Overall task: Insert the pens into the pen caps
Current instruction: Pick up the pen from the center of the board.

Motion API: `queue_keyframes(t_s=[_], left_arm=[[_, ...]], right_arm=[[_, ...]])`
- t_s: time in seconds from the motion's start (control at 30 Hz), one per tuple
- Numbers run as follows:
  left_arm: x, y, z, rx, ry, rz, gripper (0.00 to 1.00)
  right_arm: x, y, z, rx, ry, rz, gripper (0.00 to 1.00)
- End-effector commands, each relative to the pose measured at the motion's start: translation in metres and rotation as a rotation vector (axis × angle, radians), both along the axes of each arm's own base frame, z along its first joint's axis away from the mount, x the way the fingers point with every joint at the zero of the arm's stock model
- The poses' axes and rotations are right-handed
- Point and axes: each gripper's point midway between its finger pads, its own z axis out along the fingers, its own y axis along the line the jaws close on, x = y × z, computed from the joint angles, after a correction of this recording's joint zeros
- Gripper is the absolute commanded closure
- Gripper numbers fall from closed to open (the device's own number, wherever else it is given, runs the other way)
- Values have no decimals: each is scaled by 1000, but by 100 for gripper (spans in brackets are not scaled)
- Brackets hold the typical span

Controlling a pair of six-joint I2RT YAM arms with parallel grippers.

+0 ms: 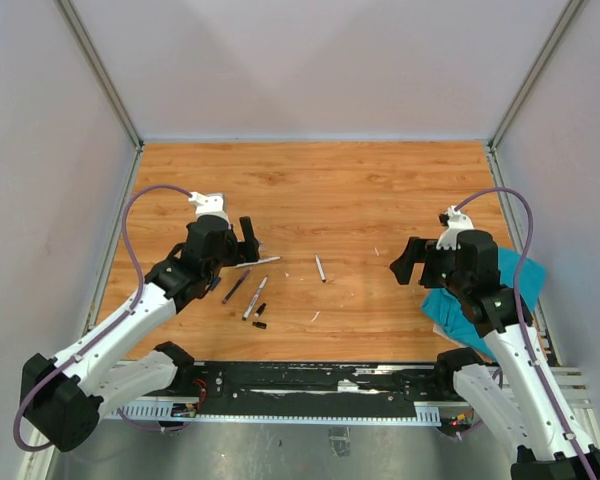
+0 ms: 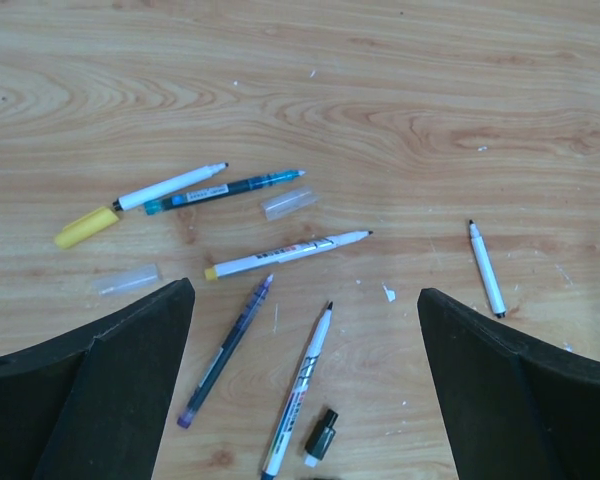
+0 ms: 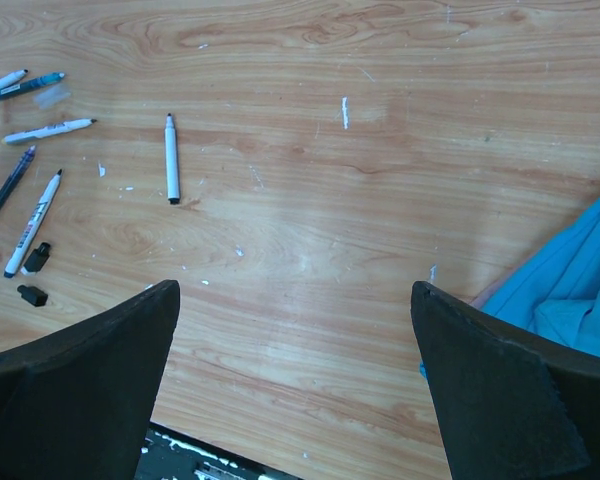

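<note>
**Left fingers** (image 2: 100,390): released, spread to full width, grasping nothing and touching no pen.

**Pens:** five lie in a loose cluster on the desk (image 2: 400,90), between and just beyond the left fingers.
- Farthest out, a black-ended white pen (image 2: 140,203), with a separate yellow cap at its rear end, and a teal pen (image 2: 225,190) lie just beside each other, nearly parallel.
- Closer in, a yellow-butted white pen (image 2: 285,254) lies across the gap.
- Nearest, a purple pen (image 2: 228,350) and a printed white pen (image 2: 302,385) lie side by side but apart, with their tips pointing away from the fingers. The purple pen is close to the finger at the left of the left wrist view.
- A sixth, the plain white pen (image 2: 486,268), lies apart from the cluster, just beyond the finger at the right of that view.

**Pen caps:** every pen tip that shows is uncovered.
- A black cap (image 2: 322,435) lies between the left fingers, just beside the rear end of the printed white pen.
- A first clear cap (image 2: 290,203) lies just beside the tip of the teal pen.
- A second clear cap (image 2: 128,280) lies just beyond the finger at the left of the left wrist view.
- A second black cap (image 3: 32,295) lies near the first.

**Right fingers** (image 3: 500,400): released, spread wide, grasping nothing. Only bare desk lies between them.
- The plain white pen lies beyond the finger at the left of the right wrist view. The cluster and the black caps are farther out on that side.
- A teal cloth (image 3: 580,290) lies just outside the finger at the right of that view.
</note>
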Motion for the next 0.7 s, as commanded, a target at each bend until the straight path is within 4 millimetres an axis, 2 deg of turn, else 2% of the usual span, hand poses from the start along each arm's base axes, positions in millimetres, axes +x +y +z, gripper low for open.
queue_keyframes(t_s=[0.0,0.13,0.33,0.5,0.67], left_arm=[[13,-9,1,10,-46,-51,0],[17,-14,-22,70,24,-95,3],[18,-30,-57,80,112,-170,11],[21,-35,-75,119,135,-220,14],[27,-42,-89,169,173,-281,22]], right_arm=[[-6,9,-4,44,17,51,1],[-11,21,-7,73,29,132,1],[-11,22,-12,55,48,157,1],[-15,24,-18,55,77,181,1],[-17,29,-22,67,101,208,1]])
